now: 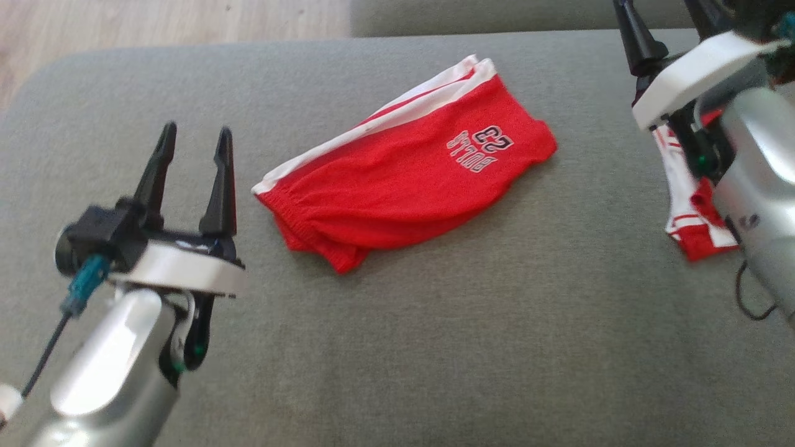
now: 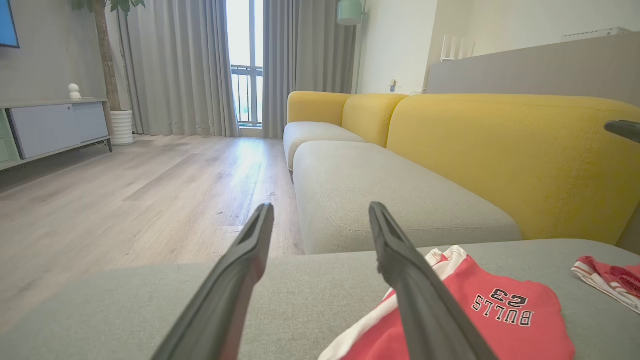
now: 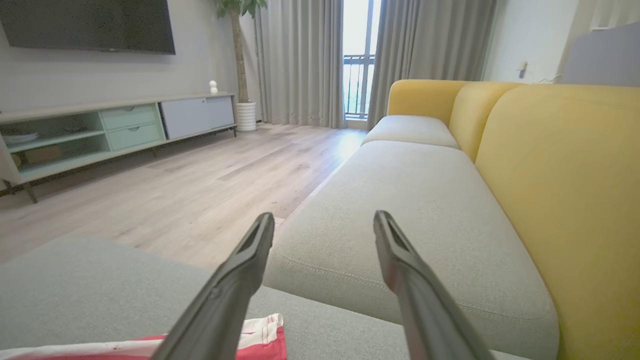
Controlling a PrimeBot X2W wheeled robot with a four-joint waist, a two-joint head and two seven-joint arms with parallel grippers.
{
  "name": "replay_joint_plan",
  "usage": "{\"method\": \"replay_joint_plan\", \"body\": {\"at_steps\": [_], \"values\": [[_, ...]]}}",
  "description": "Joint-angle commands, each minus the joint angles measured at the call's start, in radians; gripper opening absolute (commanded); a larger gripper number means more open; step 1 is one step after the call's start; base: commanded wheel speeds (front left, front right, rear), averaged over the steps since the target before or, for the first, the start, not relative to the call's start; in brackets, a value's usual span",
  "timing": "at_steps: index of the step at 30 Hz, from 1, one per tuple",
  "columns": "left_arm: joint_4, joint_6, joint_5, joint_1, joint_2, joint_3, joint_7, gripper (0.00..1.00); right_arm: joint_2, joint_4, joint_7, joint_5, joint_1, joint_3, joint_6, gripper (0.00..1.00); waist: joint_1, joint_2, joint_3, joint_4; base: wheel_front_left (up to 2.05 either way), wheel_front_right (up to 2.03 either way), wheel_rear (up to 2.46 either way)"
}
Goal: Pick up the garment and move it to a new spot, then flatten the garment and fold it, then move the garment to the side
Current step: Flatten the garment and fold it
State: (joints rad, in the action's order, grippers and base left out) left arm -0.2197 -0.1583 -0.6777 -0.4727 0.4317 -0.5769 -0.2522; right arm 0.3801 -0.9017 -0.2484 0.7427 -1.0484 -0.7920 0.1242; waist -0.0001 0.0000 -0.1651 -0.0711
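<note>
Surface: grey seat point(image 1: 497, 323), wide and flat; wood floor point(image 1: 155, 25) beyond its far left corner.
Shorts: red shorts point(image 1: 404, 167) lie near the middle of the seat, folded into a compact slab that runs from near left to far right. No gripper touches them.
Shorts detail: white stripe point(image 1: 397, 108) along the far edge; gathered waistband point(image 1: 298, 217) at the near left end; "BULLS 23" lettering point(image 1: 481, 149) towards the far right end, upside down in the head view.
Left gripper: the left gripper point(image 1: 195, 133) sits at the near left, above the seat and just left of the waistband. Fingers apart, nothing between them. In its wrist view the shorts lie under and right of the right-hand finger point(image 2: 425, 300).
Right gripper: the right gripper point(image 1: 661, 18) is at the far right, well apart from the shorts. Fingers spread and empty in its wrist view, tips cut off in the head view.
Second garment: a red and white second garment point(image 1: 689, 205) lies on the seat at the right, partly hidden under the right arm.
Beyond: a yellow sofa point(image 2: 500, 150) stands past the seat's far edge.
</note>
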Motion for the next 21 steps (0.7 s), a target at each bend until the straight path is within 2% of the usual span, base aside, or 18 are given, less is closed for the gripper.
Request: {"method": "replay_joint_plan", "body": {"at_steps": [1,6,12,15,18,21], "values": [[0.032,-0.005,0.003,-0.023,0.030,0.053,-0.009,1.00,-0.014,0.027,-0.013,-0.018,0.022,0.020,0.007,1.00,0.0001,0.0000,0.021,0.022,0.00,0.00,0.00],[0.061,-0.017,0.025,0.086,-0.013,0.104,-0.009,1.00,-0.098,0.128,-0.013,-0.195,0.240,0.280,0.007,1.00,0.0001,0.0000,0.044,0.046,0.00,0.00,0.00],[0.063,0.007,0.087,0.185,-0.079,0.159,-0.009,1.00,-0.255,0.306,-0.013,-0.418,0.524,0.565,0.007,1.00,0.0001,0.0000,0.061,0.059,0.00,0.00,0.00],[0.062,0.020,0.129,0.230,-0.119,0.200,-0.009,1.00,-0.307,0.406,-0.013,-0.530,0.643,0.672,0.007,1.00,0.0001,0.0000,0.069,0.064,0.00,0.00,0.00],[0.063,0.033,0.158,0.274,-0.165,0.239,-0.009,1.00,-0.328,0.485,-0.013,-0.568,0.735,0.714,0.007,1.00,0.0001,0.0000,0.075,0.070,0.00,0.00,0.00],[0.056,0.054,0.185,0.309,-0.200,0.276,-0.009,1.00,-0.329,0.532,-0.013,-0.531,0.795,0.676,0.007,1.00,0.0001,0.0000,0.077,0.073,0.00,0.00,0.00]]}}
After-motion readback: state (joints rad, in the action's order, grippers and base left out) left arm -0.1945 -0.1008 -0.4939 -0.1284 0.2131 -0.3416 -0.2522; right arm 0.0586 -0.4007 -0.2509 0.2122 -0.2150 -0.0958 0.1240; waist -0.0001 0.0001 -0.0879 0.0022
